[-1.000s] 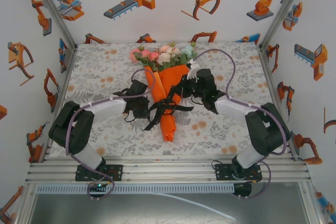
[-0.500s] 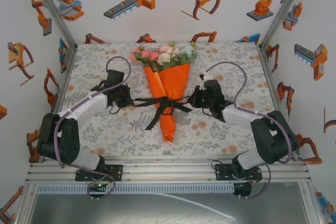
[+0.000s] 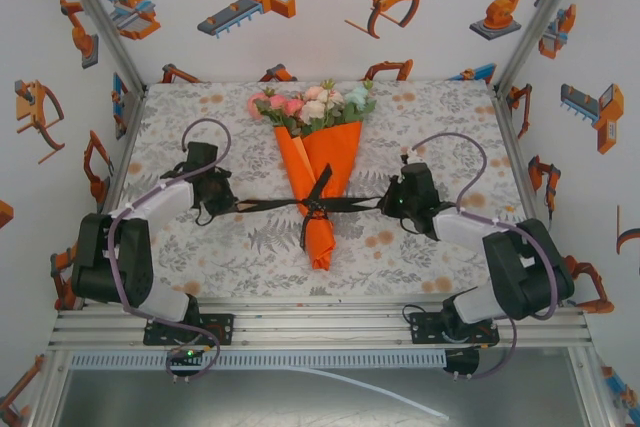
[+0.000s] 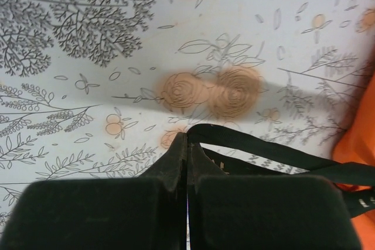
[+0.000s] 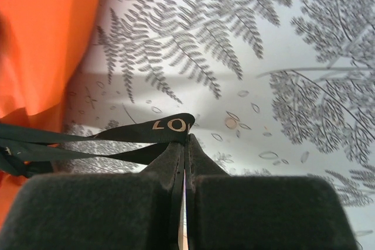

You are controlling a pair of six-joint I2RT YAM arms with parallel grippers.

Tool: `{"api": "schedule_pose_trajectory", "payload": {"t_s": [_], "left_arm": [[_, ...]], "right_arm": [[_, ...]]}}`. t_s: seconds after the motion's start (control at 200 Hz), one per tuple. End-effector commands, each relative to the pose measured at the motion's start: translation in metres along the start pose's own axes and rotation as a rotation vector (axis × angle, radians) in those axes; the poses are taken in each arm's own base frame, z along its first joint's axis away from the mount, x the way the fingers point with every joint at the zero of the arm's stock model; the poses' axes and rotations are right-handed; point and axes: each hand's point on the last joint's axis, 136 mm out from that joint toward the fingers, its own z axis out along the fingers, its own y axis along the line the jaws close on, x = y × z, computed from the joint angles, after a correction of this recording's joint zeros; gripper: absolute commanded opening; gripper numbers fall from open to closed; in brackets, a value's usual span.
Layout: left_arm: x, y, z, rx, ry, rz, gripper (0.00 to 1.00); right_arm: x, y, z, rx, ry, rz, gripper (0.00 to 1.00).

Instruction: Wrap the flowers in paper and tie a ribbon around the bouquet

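**Both ribbon loops pinched, bouquet lying mid-counter**

On my overhead feed the bouquet (image 3: 320, 172) lies flat in the middle of the counter (image 3: 200, 137). Its blooms point at the far wall and the tip of the cone points back toward the arm bases. The flowers (image 3: 312, 105), pink, white and pale mint with green leaves, fan out of the wide end of the orange paper (image 3: 345, 152), which is wrapped around the stems and narrows toward me.

The black ribbon (image 3: 270, 205) crosses the cone about two thirds of the way down and is knotted there. It runs nearly straight out to either side, just above the patterned cloth. One loose tail slants up across the paper and another hangs down beside the cone's left edge.

My left end effector (image 3: 232, 204) sits left of the bouquet, well apart from the paper. It is clenched on the left loop of the ribbon. Through the left wrist camera I see the pads pressed together, with the ribbon looping out of them toward the orange edge on the right.

My right end effector (image 3: 386, 203) sits right of the cone and is likewise clamped on the right loop of the ribbon. The right wrist camera shows two strands leaving the closed fingertips toward the paper. The upper strand carries pale lettering, of which I can read only "LO".
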Motion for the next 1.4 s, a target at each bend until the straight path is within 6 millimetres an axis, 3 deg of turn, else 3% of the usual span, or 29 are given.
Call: {"api": "schedule_pose_trajectory", "payload": {"t_s": [0.0,0.751,1.397], "left_arm": [[0.002,0.014,0.007,-0.028,0.004,-0.013,0.00],[0.013,0.058,0.030,-0.146,0.044,-0.130,0.00],[0.013,0.085,0.027,-0.222,0.030,-0.249,0.00]], "right_arm": [[0.002,-0.023,-0.008,0.078,-0.020,0.053,0.00],[0.025,-0.077,-0.021,0.227,0.002,0.171,0.00],[0.028,-0.115,-0.041,0.324,-0.072,0.379,0.00]]}}
